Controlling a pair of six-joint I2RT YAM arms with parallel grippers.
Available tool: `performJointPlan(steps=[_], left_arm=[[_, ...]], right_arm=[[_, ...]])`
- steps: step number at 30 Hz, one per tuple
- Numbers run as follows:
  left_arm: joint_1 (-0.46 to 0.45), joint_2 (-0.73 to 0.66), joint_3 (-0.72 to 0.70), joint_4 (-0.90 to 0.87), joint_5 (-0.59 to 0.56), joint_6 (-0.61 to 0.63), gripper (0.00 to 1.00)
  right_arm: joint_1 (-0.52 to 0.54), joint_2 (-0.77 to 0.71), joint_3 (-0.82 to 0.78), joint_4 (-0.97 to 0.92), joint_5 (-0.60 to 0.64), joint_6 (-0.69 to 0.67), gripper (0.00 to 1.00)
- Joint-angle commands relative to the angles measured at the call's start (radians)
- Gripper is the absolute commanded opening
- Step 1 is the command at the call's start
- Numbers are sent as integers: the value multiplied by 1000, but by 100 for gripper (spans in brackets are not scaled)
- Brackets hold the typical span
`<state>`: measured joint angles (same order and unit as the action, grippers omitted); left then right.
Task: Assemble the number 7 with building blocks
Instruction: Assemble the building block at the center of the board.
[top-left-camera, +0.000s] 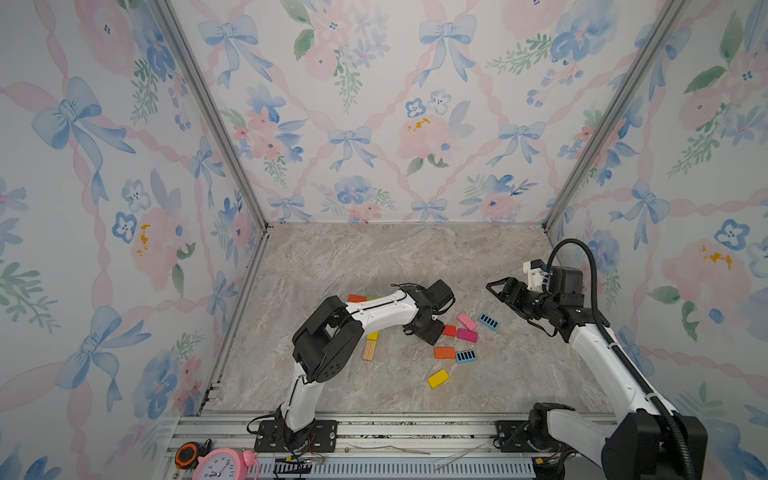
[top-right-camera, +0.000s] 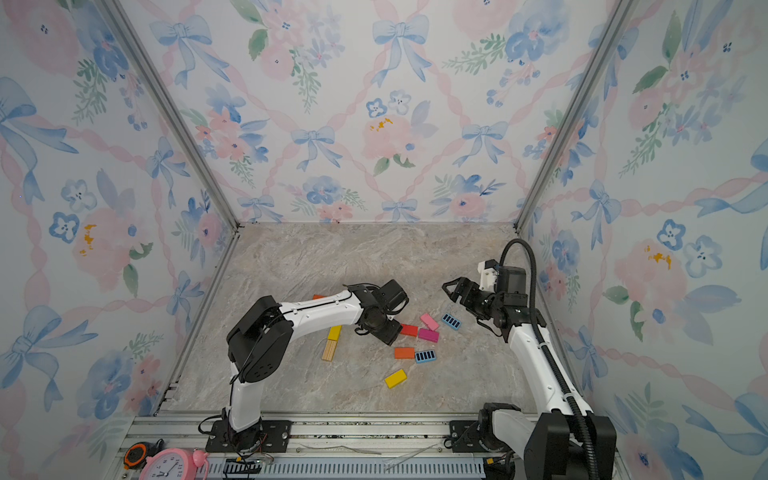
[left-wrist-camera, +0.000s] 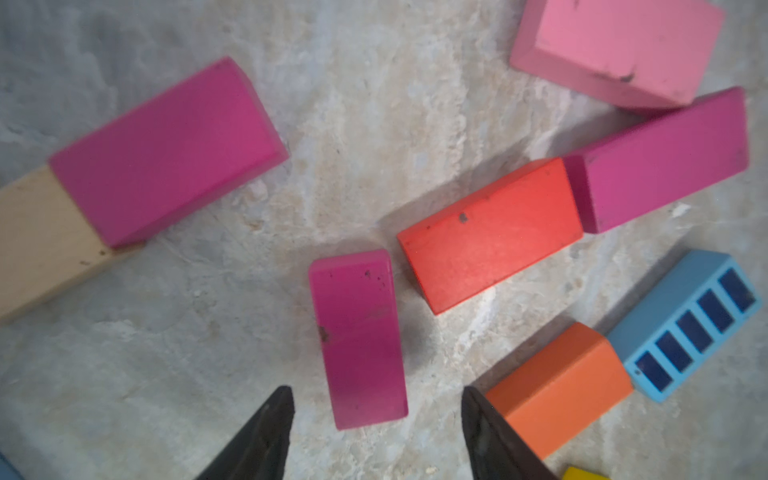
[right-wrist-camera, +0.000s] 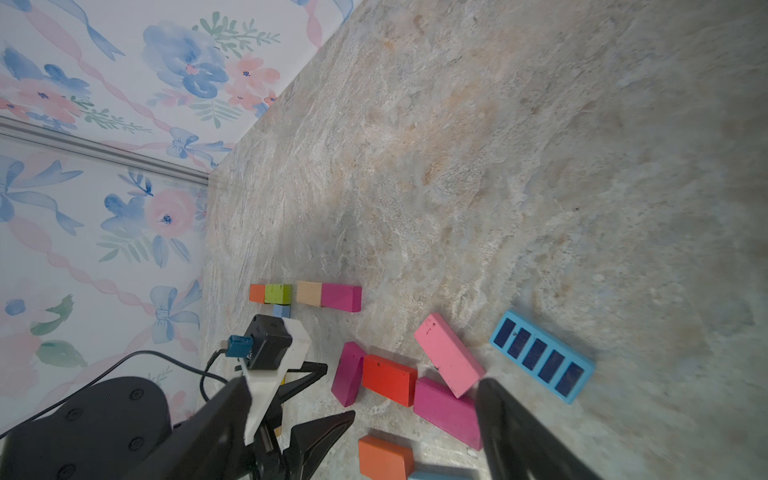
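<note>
Jaws on the left arm (top-left-camera: 374, 309) are sitting apart, straddling the near end of the magenta block (left-wrist-camera: 359, 336) lying 12-to-6 between them.

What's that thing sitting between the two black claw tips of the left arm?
A magenta block, the one beside the red block. In the left wrist view its near end sits between the left gripper's fingertips, with bare table on either side.

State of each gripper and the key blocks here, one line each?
left gripper, open, straddling the magenta block, not touching.
magenta block, on the table, ungripped.
right gripper, open, empty, above the table.
red block, flat, end against a second magenta block.
number 7, unfinished: orange-green bar, one light blue block beside green.
</note>
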<state>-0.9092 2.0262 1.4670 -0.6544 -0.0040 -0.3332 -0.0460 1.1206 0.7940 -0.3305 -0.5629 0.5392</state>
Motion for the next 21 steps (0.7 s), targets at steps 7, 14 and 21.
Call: performJointPlan(steps=[7,14,21], left_arm=[[20,56,35,-42,-2,-23,47],[27,46,20,-40,16,-54,21],[46,39,9,-39,25,-109,18]], right_arm=[[-3,-4,-18,25,-26,13,87],[-2,-17,-21,16,-19,6,87],[-2,-31,-26,9,-12,1,87]])
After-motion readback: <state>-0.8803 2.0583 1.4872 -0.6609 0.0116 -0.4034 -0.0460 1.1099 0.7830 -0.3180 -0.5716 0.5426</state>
